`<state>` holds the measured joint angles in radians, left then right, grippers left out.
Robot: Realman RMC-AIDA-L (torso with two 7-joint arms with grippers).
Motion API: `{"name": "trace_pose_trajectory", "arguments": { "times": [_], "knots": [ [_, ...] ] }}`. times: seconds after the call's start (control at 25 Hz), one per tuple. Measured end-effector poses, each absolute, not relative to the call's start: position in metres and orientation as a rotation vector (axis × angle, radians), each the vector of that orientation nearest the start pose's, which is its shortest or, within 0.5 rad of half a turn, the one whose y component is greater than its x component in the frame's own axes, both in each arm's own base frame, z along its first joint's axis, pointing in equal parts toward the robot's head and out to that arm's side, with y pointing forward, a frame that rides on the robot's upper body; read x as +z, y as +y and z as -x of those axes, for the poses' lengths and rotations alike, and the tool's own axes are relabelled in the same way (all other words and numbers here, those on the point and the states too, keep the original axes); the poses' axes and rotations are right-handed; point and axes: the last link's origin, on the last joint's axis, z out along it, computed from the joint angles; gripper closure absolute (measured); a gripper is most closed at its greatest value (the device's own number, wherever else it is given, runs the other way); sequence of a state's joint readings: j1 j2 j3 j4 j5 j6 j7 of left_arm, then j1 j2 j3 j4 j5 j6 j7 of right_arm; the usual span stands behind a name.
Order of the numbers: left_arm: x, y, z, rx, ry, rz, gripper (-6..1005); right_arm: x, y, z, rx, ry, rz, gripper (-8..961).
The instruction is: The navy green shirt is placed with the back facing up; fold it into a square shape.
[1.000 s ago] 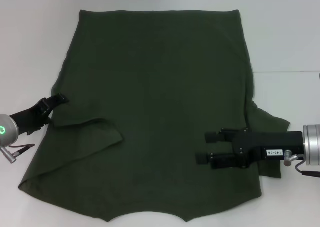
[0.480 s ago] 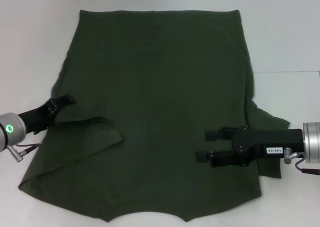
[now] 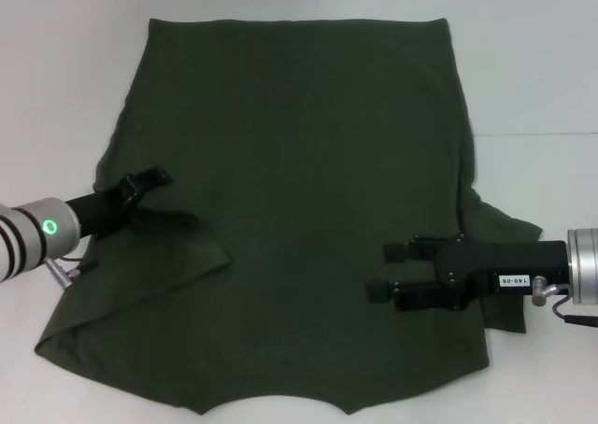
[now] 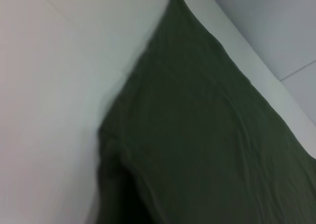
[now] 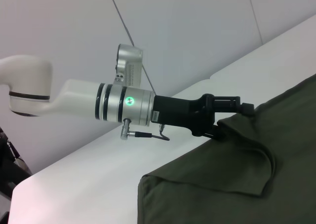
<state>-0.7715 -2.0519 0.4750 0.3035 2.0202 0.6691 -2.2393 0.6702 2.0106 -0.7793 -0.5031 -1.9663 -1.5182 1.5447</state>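
Flat on our white table (image 3: 533, 60), shirt (image 3: 299, 162); left gripper (image 3: 149, 179) open at its sleeve fold, right gripper (image 3: 383, 273) wide.

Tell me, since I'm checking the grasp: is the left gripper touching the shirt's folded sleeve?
Touching. The right wrist view shows the left gripper open at the navy green shirt, sleeve fabric bunching at its fingertips.

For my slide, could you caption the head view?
Left gripper moves inward over the navy green shirt's sleeve; right gripper hovers open.

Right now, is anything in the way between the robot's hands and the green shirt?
No. The left gripper sits at the navy green shirt's folded-in sleeve, and the open right gripper is right over the fabric.
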Motion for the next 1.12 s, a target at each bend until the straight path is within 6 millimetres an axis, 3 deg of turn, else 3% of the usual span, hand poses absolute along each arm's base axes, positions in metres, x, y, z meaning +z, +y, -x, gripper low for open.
{"name": "trace_pose_trajectory", "arguments": {
  "times": [0.52,0.76,0.96,1.12],
  "knots": [
    [-0.018,0.457,0.266,-0.781,-1.745,1.584,94,-0.009,0.355,-0.236,0.703,0.808,2.820,41],
    [-0.016,0.462,0.258,-0.804,-1.725,1.597,94,-0.009,0.354,-0.238,0.707,0.817,2.815,41],
    [-0.005,0.451,0.242,-0.953,-1.699,1.763,94,-0.006,0.355,-0.239,0.724,0.829,2.796,42],
    [0.007,0.429,0.232,-1.079,-1.607,1.986,94,-0.003,0.357,-0.239,0.738,0.845,2.776,42]
  ]
}}
